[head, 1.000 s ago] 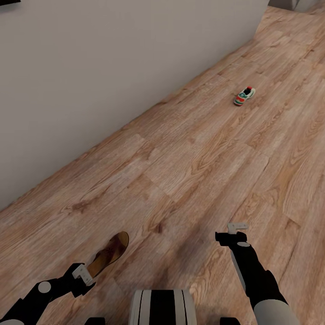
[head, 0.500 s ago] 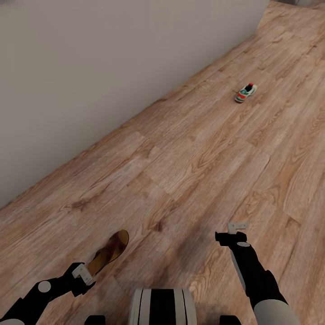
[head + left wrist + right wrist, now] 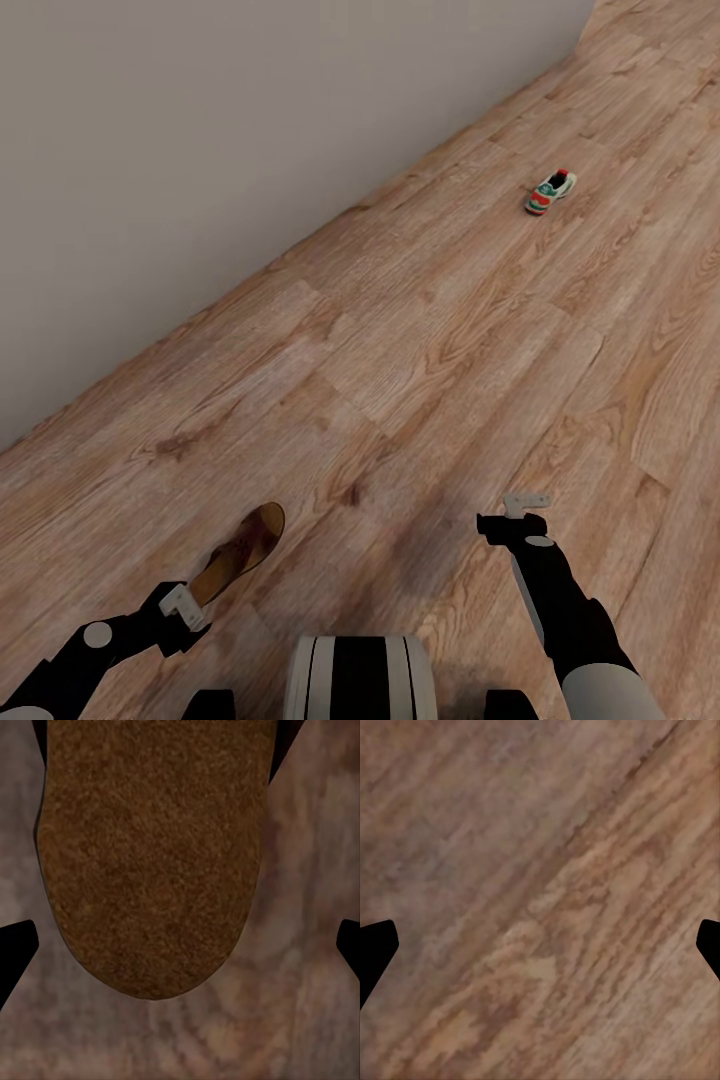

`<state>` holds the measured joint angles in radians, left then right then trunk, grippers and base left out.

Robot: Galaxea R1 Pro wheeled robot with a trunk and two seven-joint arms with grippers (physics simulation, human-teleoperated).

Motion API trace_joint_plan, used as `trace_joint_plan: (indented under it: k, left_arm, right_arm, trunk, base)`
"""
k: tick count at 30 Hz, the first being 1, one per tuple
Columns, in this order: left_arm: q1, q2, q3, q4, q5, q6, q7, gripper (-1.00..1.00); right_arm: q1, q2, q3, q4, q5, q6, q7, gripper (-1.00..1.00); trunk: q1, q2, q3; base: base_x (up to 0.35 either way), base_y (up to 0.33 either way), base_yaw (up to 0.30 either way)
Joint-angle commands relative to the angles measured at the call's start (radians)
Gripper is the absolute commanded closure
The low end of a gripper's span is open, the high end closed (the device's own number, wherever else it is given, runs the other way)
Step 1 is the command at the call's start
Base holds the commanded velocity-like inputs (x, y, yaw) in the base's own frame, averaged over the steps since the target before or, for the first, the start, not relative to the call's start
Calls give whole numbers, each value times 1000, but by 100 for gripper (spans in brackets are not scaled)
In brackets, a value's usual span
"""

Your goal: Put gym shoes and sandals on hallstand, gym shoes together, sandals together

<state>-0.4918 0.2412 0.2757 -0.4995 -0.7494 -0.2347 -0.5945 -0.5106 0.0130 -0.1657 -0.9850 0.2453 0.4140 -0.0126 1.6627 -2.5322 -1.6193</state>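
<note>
One brown sandal (image 3: 243, 553) with a tan footbed lies low over the wood-plank corridor floor (image 3: 430, 360), stretching forward from my left gripper (image 3: 183, 607). In the left wrist view the sandal's rounded end (image 3: 154, 870) sits between the fingertips (image 3: 16, 952), which stand wide apart, so that gripper is open around it. I cannot tell whether the sandal touches the floor. A white gym shoe (image 3: 551, 192) with green and red-orange patches sits far ahead on the floor. My right gripper (image 3: 512, 512) hangs open over bare planks (image 3: 540, 900). The hallstand is out of view.
A plain pale wall (image 3: 200, 150) runs along the left of the corridor, from near left to far right. My trunk (image 3: 362, 680) shows at the bottom centre. Open flooring lies between me and the gym shoe.
The whole picture has shifted slightly, so the camera moved: the gym shoe and floor grain sit a little higher and further right. Both arms hold the same pose.
</note>
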Motion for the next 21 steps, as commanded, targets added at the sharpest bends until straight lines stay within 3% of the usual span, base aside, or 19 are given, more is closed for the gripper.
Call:
trace_joint_plan:
  k: [1, 21]
  left_arm:
    - [-1, -1, 8, -1, -11, -6, -5, -100]
    - [-1, -2, 8, -1, -11, -5, -5, -100]
  right_arm:
    - [0, 1, -1, -1, 5, 5, 0, -100]
    - [0, 1, -1, -1, 5, 5, 0, -100]
  trunk:
    - [0, 0, -1]
    - [0, 0, -1]
  base:
    - [0, 0, 0]
    - [0, 0, 0]
